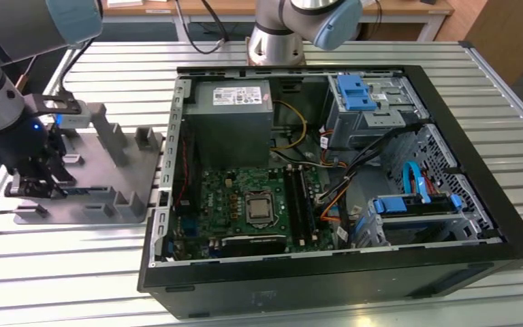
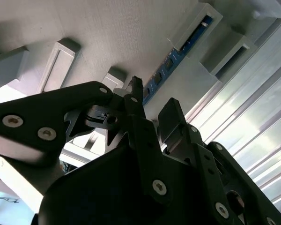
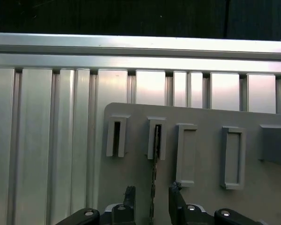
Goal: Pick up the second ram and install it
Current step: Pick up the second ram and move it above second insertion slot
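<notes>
**Jaws around the second ram, nothing lifted yet**

The second ram [image 3: 155, 154] stands on edge in a narrow pocket of the grey holder [image 3: 206, 117], the second pocket in from that holder's end. It lies near the holder's edge that faces the rim of the slatted aluminium table [image 3: 47, 140]. In the second wrist view its blue board and row of dark chips [image 2: 178, 51] run out of the pocket toward me.

My gripper [image 3: 151, 190] is down over it with the fingers [image 3: 129, 191] apart, one on each face of the strip. I see a gap on both sides, so I judge that I am not gripping it yet.

In the exterior view my gripper [image 1: 35, 185] sits low at the holder's outer end, and the holder [image 1: 107, 204] lies just beside the open computer case [image 1: 334, 286], at the exterior view's left.

The pick is lined up but not made. The lift, the carry to the motherboard [image 1: 234, 197] and the seating in the memory slots [image 1: 295, 197] are all left. I cannot tell whether any slot is already filled.
</notes>
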Motion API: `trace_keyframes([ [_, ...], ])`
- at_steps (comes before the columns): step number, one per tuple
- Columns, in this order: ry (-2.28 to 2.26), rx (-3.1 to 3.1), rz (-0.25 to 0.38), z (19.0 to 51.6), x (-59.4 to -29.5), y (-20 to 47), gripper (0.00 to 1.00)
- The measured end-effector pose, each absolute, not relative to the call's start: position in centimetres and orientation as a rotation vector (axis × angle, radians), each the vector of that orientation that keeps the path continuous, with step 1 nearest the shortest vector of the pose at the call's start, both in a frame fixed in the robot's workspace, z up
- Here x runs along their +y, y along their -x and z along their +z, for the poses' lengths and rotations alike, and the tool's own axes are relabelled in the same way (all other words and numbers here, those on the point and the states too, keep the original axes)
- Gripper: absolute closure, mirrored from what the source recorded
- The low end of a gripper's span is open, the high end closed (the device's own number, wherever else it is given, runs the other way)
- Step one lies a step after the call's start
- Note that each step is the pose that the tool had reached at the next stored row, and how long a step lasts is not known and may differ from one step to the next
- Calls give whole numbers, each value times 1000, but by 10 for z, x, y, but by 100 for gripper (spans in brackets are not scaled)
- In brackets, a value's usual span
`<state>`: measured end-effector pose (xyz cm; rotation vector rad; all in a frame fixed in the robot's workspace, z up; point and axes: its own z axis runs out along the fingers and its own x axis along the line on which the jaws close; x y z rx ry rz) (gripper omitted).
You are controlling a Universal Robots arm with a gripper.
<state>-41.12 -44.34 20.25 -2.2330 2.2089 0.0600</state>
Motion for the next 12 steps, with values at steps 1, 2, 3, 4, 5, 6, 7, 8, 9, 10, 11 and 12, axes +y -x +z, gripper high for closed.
trace_keyframes([
  [1, 2238, 2204, 60, 201, -443, 411, 59],
  [2, 2243, 2199, 60, 199, -443, 410, 59],
  [3, 2247, 2195, 60, 198, -443, 409, 59],
  [4, 2250, 2192, 60, 197, -443, 408, 59],
  [5, 2251, 2190, 61, 197, -443, 407, 59],
  [6, 2251, 2188, 65, 196, -443, 407, 59],
  [7, 2249, 2185, 68, 196, -443, 407, 59],
  [8, 2248, 2183, 72, 195, -443, 406, 59],
  [9, 2247, 2181, 74, 194, -443, 406, 59],
  [10, 2247, 2180, 76, 193, -443, 406, 59],
  [11, 2247, 2180, 76, 192, -443, 406, 59],
  [12, 2247, 2180, 76, 191, -444, 406, 59],
])
